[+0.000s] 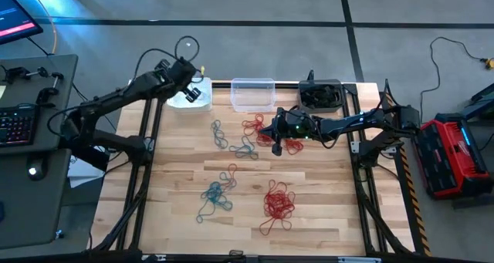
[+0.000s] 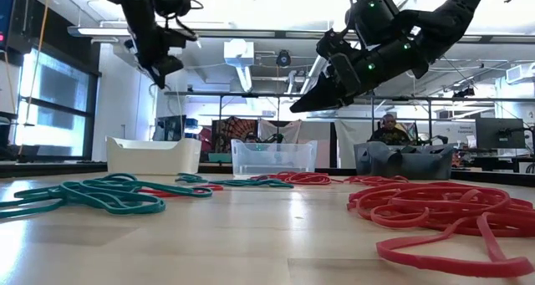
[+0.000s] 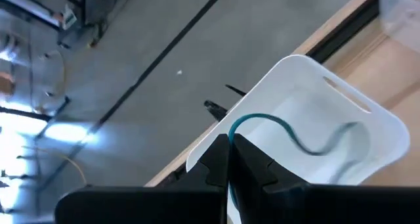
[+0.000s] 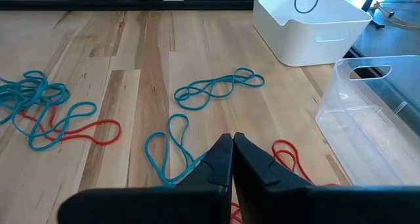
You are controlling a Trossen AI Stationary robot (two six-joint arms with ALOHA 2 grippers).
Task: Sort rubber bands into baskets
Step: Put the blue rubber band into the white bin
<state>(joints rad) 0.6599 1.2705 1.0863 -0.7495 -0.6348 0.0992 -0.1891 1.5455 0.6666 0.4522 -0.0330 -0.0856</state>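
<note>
Teal rubber band [image 3: 262, 122] pinched in left pincer [image 3: 230, 159], above white basket [image 3: 367, 129]

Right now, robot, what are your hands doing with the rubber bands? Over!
Left gripper shut on a teal band, over the white basket. Right gripper shut, empty, above loose bands. Nothing in the way.
</note>
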